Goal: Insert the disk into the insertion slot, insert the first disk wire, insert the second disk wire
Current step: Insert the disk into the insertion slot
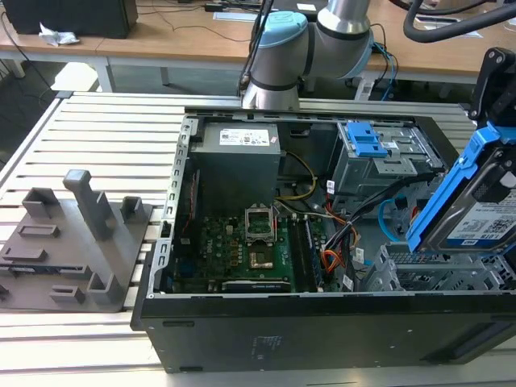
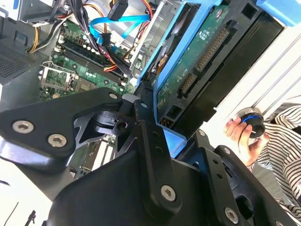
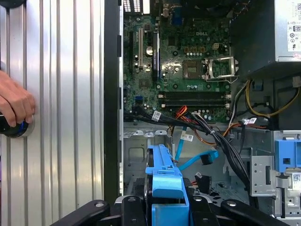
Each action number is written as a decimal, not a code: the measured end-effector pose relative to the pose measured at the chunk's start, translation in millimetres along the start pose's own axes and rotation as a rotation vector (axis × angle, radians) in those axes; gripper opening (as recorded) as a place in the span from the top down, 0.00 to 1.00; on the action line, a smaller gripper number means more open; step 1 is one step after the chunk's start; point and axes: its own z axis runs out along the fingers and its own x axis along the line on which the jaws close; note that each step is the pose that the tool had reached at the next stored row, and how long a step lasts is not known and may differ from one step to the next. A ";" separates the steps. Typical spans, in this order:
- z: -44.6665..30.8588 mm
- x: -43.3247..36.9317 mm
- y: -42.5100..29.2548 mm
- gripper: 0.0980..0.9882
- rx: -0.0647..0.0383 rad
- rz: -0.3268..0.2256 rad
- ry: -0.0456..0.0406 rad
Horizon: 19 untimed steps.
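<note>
My gripper (image 1: 493, 121) is shut on the disk (image 1: 472, 201), a silver drive in a bright blue carrier. It holds the disk tilted on edge above the case's corner at the exterior view's right. In both wrist views the black fingers (image 3: 134, 212) clamp the blue carrier (image 3: 164, 183). The disk's green circuit board (image 2: 197, 61) faces the second wrist camera. The insertion slot (image 1: 435, 278), a low perforated grey cage, lies just below the disk with nothing in it. The second disk wire (image 3: 197, 161), a light-blue flat cable, curves loose beside the slot. I cannot pick out the first disk wire among the red and orange leads.
The open case holds a motherboard (image 1: 250, 242), a power supply (image 1: 238, 161) and a taller bay with a blue latch (image 1: 367, 145). Thick black cables (image 3: 225, 146) run past the slot. A grey fixture block (image 1: 72, 242) stands on the slatted table. A person's hand (image 3: 14, 103) rests on a round knob.
</note>
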 end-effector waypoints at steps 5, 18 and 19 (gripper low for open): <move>4.1 0.0 -0.2 0.70 0.000 0.000 0.0000; 18.2 -4.4 4.1 0.70 0.000 0.000 -0.0001; 19.2 -4.6 4.5 0.70 0.000 0.000 -0.0001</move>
